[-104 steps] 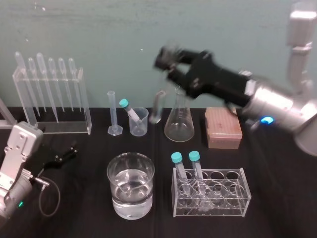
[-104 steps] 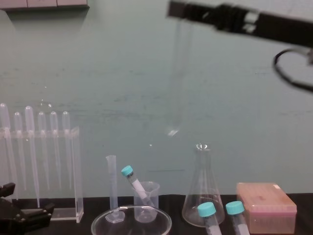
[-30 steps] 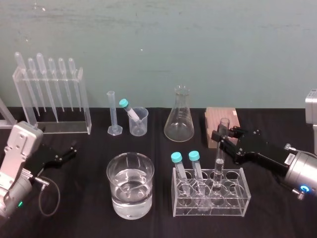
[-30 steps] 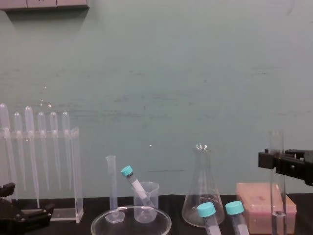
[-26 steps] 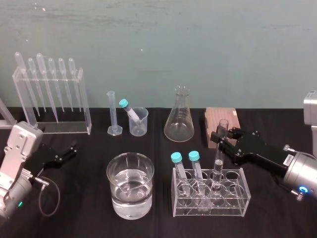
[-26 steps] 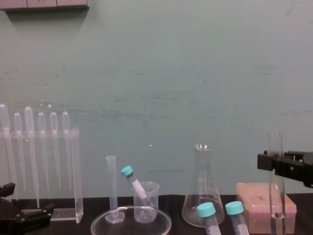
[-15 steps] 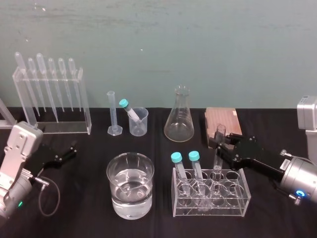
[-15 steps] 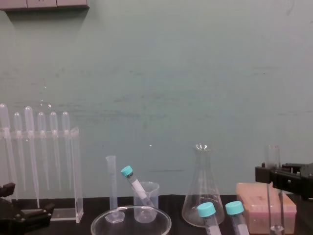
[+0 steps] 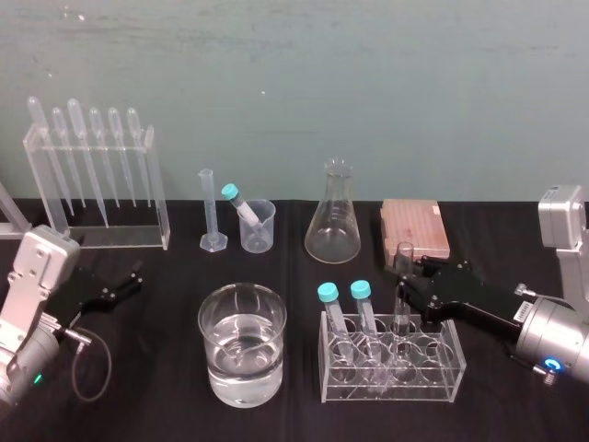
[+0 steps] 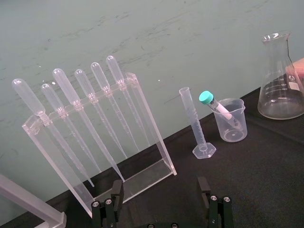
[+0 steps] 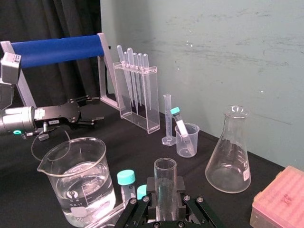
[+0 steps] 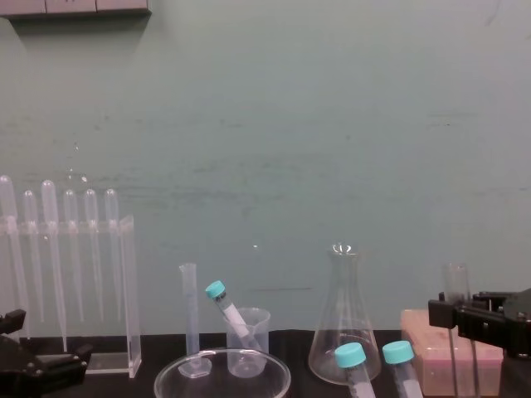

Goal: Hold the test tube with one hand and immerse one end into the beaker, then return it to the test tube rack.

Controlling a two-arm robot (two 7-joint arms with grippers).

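the right jaws are clamped on the test tube (image 9: 401, 318), upright in the test tube rack (image 9: 391, 389) beside the beaker (image 9: 221, 322); the left jaws sit parked, apart, at the worktop's (image 9: 156, 405) left.

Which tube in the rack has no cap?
The test tube held by the right gripper, rightmost of the three; the other tubes have teal caps.
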